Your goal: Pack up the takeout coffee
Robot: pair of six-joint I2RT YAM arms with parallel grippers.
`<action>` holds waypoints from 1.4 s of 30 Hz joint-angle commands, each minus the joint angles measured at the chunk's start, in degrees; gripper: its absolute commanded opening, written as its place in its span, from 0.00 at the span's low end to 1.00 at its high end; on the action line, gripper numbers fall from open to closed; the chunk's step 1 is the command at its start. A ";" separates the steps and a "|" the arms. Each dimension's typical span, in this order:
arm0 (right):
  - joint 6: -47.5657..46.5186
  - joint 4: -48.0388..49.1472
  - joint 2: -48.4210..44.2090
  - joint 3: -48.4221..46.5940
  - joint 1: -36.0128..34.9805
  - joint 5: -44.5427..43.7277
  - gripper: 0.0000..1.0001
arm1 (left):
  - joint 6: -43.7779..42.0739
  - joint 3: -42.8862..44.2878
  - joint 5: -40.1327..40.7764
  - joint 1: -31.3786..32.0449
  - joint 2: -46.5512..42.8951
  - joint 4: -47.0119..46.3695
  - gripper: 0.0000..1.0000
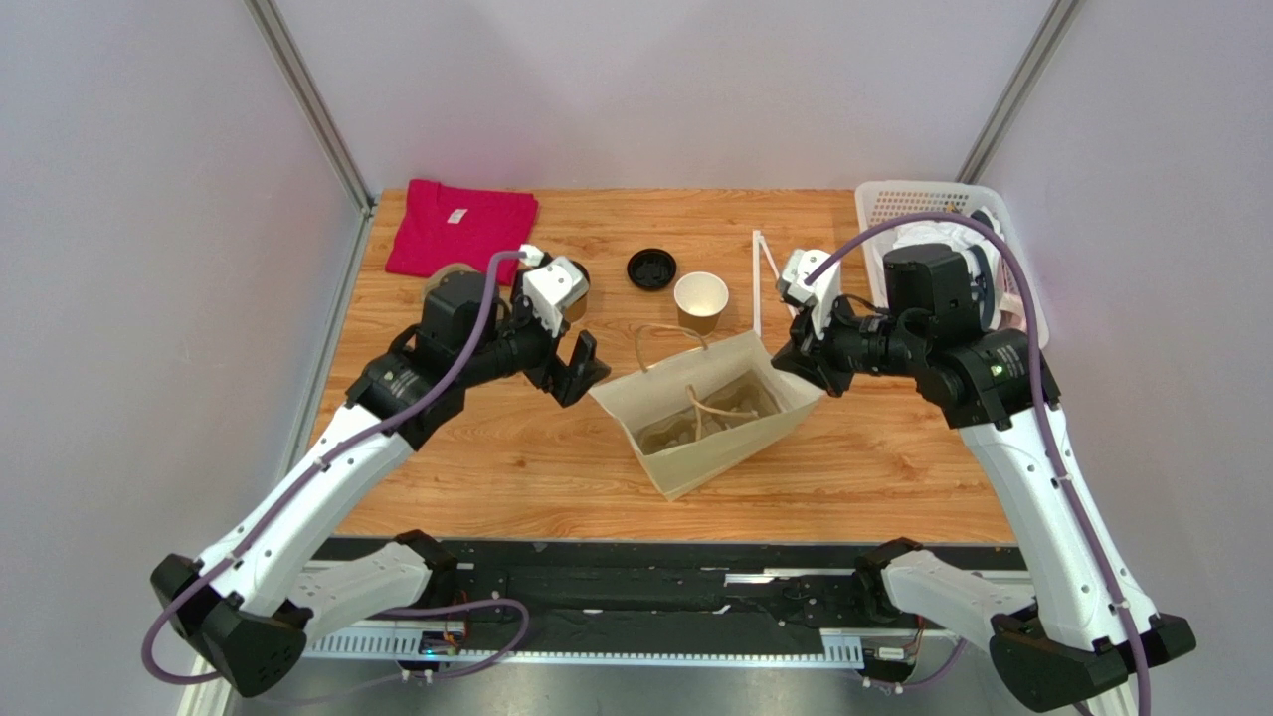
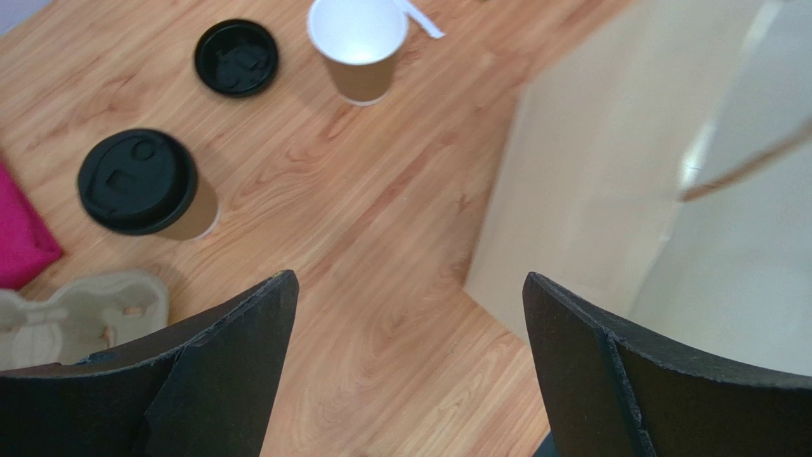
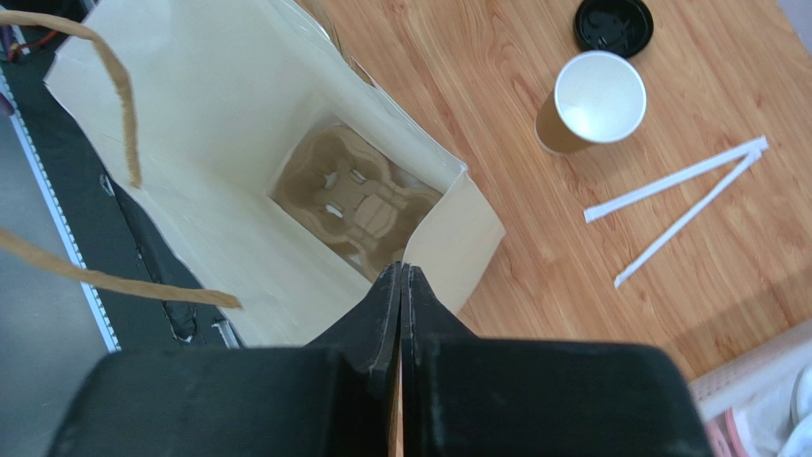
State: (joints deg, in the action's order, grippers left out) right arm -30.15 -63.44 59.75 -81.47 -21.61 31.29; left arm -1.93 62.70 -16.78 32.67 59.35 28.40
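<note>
The takeout coffee (image 2: 143, 186), a tan cup with a black lid, stands upright on the wood table to the far left of my left gripper; in the top view the left wrist hides it. My left gripper (image 2: 410, 314) is open and empty, hovering over bare wood just left of the paper bag (image 2: 591, 171); it also shows in the top view (image 1: 583, 373). My right gripper (image 3: 401, 271) is shut on the bag's right rim, holding the bag (image 1: 702, 410) open. A pulp cup carrier (image 3: 357, 200) lies in the bag's bottom.
An open tan cup with a white inside (image 1: 701, 299) and a loose black lid (image 1: 650, 269) sit behind the bag. Two white straws (image 3: 686, 190) lie right of them. A second pulp carrier (image 2: 76, 319) and a pink shirt (image 1: 456, 224) are at the left. A white basket (image 1: 956, 209) stands at the back right.
</note>
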 commanded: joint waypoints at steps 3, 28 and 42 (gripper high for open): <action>2.29 -4.41 -5.16 1.75 0.25 -11.15 0.00 | 4.92 14.25 3.23 -7.08 12.58 5.05 0.99; 8.88 -8.71 -3.23 -1.76 0.25 -16.78 0.93 | -9.13 57.80 11.24 -16.76 57.71 30.66 0.99; 10.82 -9.51 0.02 -4.84 0.25 -18.72 1.00 | -13.45 61.84 5.09 -17.02 64.66 30.31 0.99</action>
State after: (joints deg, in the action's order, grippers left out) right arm -21.41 -73.30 59.20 -83.79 -21.56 14.24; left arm -13.52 121.34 -9.45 15.66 121.97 58.65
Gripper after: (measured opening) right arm 0.998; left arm 0.990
